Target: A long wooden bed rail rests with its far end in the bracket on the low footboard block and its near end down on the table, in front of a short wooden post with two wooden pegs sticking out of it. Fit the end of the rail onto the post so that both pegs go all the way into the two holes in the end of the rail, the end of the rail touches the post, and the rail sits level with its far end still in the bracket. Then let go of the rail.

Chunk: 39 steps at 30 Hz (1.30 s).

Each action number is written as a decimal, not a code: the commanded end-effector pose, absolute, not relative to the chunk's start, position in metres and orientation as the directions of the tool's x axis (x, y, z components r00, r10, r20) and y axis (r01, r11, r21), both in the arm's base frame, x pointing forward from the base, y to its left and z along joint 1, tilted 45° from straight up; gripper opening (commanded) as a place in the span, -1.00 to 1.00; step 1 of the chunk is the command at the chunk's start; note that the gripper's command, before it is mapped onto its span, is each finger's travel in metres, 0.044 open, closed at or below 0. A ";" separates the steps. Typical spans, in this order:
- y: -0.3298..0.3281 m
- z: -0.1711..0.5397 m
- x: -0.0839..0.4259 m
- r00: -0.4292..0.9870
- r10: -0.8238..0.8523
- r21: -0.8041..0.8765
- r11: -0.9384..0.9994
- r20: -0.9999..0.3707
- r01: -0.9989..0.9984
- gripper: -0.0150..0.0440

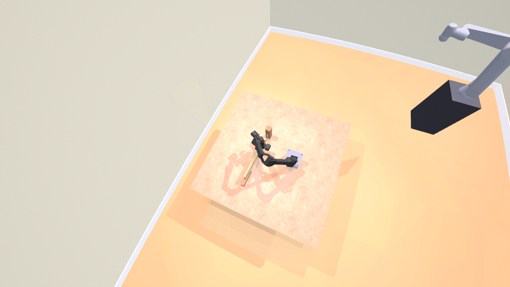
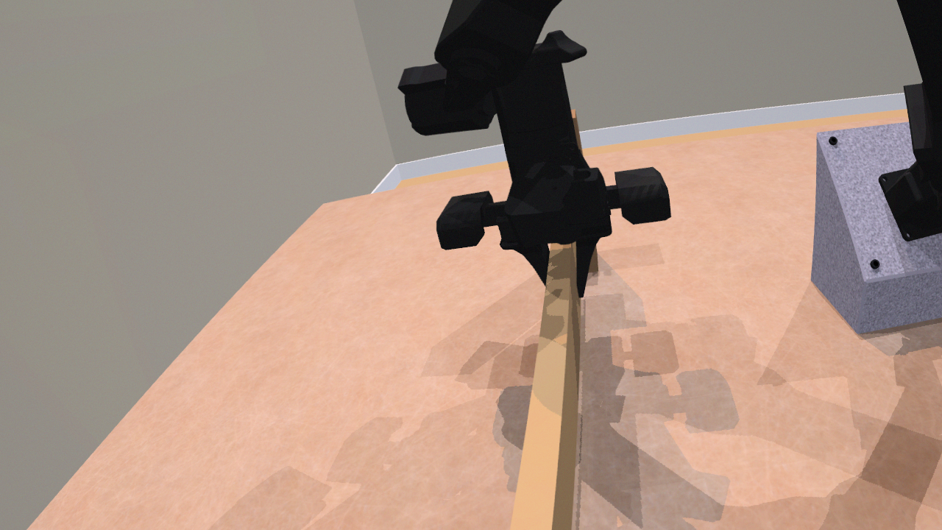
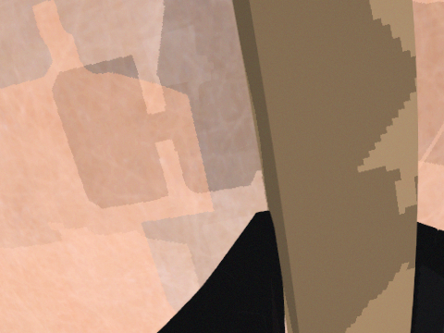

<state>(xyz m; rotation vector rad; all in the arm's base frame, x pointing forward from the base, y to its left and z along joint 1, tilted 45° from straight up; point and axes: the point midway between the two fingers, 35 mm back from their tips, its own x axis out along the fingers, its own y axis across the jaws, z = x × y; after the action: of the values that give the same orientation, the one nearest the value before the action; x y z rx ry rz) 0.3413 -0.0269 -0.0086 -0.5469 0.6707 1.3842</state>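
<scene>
Wooden rail (image 2: 552,395) looks long, stiff and light; the pincer (image 2: 564,277) squeezes it tight near the post (image 1: 268,132) end, a good spot.

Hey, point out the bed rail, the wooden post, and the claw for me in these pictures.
bed rail (image 2: 550,408), exterior view, lit top face of the rail.
wooden post (image 1: 268,131), top view, its side face.
claw (image 2: 564,280), exterior view, midway between the fingertips, shut on the bed rail.
</scene>
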 end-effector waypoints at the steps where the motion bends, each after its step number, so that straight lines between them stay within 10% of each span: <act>1: -0.029 -0.004 0.343 0.069 0.699 0.026 0.125 -0.712 -0.992 -0.49; 39: -0.027 -0.003 0.343 0.069 0.699 0.026 0.125 -0.712 -0.992 -0.49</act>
<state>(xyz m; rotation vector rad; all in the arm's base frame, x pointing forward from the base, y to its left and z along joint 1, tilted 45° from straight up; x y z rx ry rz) 0.3407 -0.0270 -0.0074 -0.5453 0.6720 1.3847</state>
